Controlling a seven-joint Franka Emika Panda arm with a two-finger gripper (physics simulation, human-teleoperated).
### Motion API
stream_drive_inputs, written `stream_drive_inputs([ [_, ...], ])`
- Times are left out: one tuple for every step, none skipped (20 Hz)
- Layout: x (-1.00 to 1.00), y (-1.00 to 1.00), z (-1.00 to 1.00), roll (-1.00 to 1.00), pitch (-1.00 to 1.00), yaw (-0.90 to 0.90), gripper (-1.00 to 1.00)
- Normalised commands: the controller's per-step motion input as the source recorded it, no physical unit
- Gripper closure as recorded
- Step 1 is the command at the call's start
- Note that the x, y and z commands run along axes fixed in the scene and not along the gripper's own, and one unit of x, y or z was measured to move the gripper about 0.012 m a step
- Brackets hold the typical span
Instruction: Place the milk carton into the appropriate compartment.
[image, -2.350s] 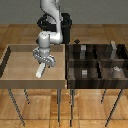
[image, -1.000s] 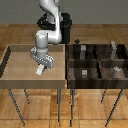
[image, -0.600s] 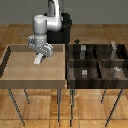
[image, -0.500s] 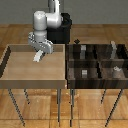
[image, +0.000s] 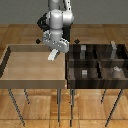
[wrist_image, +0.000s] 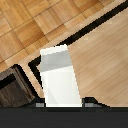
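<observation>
Your end effector (image: 54, 51) was closed on the milk carton (image: 52, 55), with its fingers pinching the carton's sides. The carton hung in the air, tilted, over the light wooden tray (image: 15, 67), close to the tray's side next to the dark bin (image: 71, 75). It did not touch the tray floor. A couple of seconds before, the end effector was low down inside the tray. After that you lifted it up, carton and all, and it moved a little toward the exterior view's right, nearer the dark bin. The exterior view showed you the whole scene: the robot arm (image: 60, 19), the two boxes on thin legs, and small pale blocks (image: 84, 73) inside the bin's compartments. The wrist view showed the milk carton (wrist_image: 60, 77) up close, white with a grey band near its top, and the tray's edge (wrist_image: 80, 32) and the wooden floor (wrist_image: 30, 20) under it.
</observation>
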Motion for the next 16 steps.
stream_drive_inputs([
  [0.0, 1.0, 0.0, 0.0, 0.0, 0.0, 1.0],
  [0.0, 1.0, 0.0, 0.0, 0.0, 0.0, 1.0],
  [0.0, 1.0, 0.0, 0.0, 0.0, 0.0, 1.0],
  [0.0, 1.0, 0.0, 0.0, 0.0, 0.0, 1.0],
  [0.0, 1.0, 0.0, 0.0, 0.0, 0.0, 1.0],
  [0.0, 1.0, 0.0, 0.0, 0.0, 0.0, 1.0],
  [0.0, 1.0, 0.0, 0.0, 0.0, 0.0, 1.0],
  [0.0, 1.0, 0.0, 0.0, 0.0, 0.0, 1.0],
  [0.0, 1.0, 0.0, 0.0, 0.0, 0.0, 1.0],
  [0.0, 1.0, 0.0, 0.0, 0.0, 0.0, 1.0],
  [0.0, 1.0, 0.0, 0.0, 0.0, 0.0, 1.0],
  [0.0, 1.0, 0.0, 0.0, 0.0, 0.0, 1.0],
  [0.0, 1.0, 0.0, 0.0, 0.0, 0.0, 1.0],
  [0.0, 1.0, 0.0, 0.0, 0.0, 0.0, 1.0],
  [0.0, 1.0, 0.0, 0.0, 0.0, 0.0, 1.0],
  [0.0, 0.0, 0.0, 0.0, 0.0, 0.0, 1.0],
])
